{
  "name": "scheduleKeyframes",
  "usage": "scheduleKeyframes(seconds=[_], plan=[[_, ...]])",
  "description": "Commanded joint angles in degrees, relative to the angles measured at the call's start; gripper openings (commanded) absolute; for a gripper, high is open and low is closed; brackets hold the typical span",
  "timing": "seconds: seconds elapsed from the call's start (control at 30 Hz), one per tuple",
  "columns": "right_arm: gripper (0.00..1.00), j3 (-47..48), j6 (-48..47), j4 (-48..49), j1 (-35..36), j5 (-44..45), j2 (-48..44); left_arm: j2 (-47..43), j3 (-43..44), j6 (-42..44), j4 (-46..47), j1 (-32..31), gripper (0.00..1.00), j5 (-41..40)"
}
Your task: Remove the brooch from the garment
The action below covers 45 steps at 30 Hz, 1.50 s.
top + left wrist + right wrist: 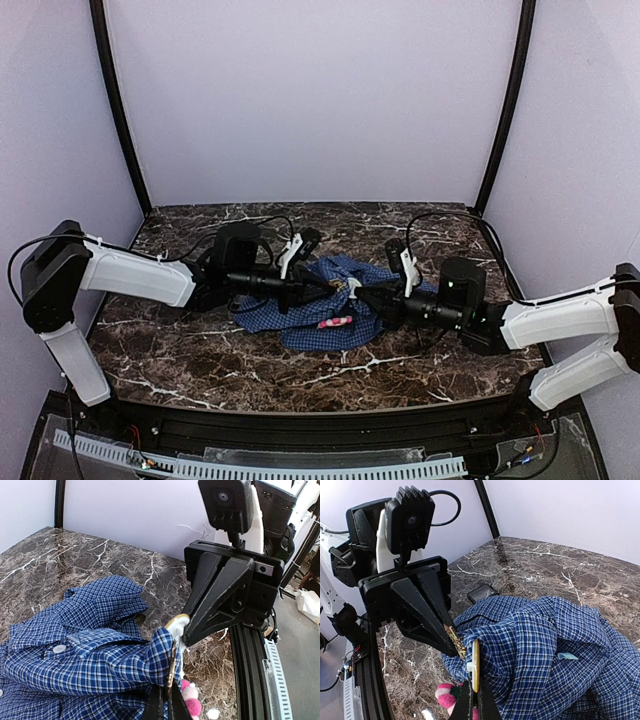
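A blue checked shirt (pixel 300 312) lies crumpled mid-table. Both grippers meet over a raised fold of it (pixel 150 660). My left gripper (pixel 167 694) is shut on a thin ornate gold brooch piece (pixel 173 662), seen edge-on against the fold; it also shows in the right wrist view (pixel 455 641). My right gripper (pixel 475 694) is shut on a gold-rimmed disc with a white back (pixel 476 662), right beside the gold piece; the disc also shows in the left wrist view (pixel 178 625). In the top view the left gripper (pixel 335 286) and the right gripper (pixel 360 293) nearly touch.
A pink pom-pom item (pixel 335 322) lies on the shirt's near edge, just below the grippers (pixel 191 701) (pixel 446 696). A small flat black object (pixel 483 593) lies on the marble behind the shirt. The marble table (pixel 200 350) has black corner posts and a black rail at its front edge.
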Motion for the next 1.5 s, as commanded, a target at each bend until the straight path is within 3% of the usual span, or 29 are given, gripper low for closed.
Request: scheduleKeyframes(seconds=[0.0,0.1,0.17,0.23,0.3,0.37,0.5,0.7,1.0,1.47], plan=[[0.0,-1.1,0.2,1.6,0.2,2.0,-3.1,-0.1,-0.4,-2.7,3.4,1.0,0.03,0.3],[0.0,-1.1,-0.9,3.3,0.2,0.9,-3.4,0.1,0.5,-1.9,1.8,1.0,0.1,2.8],[0.0,-0.6,-2.1,4.3,0.2,-1.1,-3.0,-0.4,0.8,0.1,0.9,1.0,0.3,4.1],[0.0,0.3,-3.0,4.2,0.2,-2.9,-2.4,-1.8,0.9,2.2,-0.9,1.1,0.63,3.6],[0.0,1.6,-3.9,3.3,-0.2,-5.6,-2.0,-3.8,1.3,5.9,-4.9,1.5,0.79,2.5],[0.0,3.3,-4.5,1.6,-1.0,-9.4,-1.4,-6.3,1.3,8.4,-8.3,2.4,0.91,1.6],[0.0,5.9,-6.0,-1.4,-2.4,-17.2,0.3,-9.5,2.2,12.3,-13.8,2.8,0.97,0.6],[0.0,7.4,-6.0,-1.5,-4.5,-26.6,1.4,-8.5,4.2,13.7,-16.2,2.7,0.97,2.7],[0.0,10.2,-6.8,-5.4,-5.2,-30.1,3.3,-6.5,6.8,16.0,-20.2,1.7,0.62,6.9],[0.0,11.2,-6.8,-6.0,-5.3,-32.1,5.4,-4.8,6.9,15.3,-19.5,1.4,0.29,11.0]])
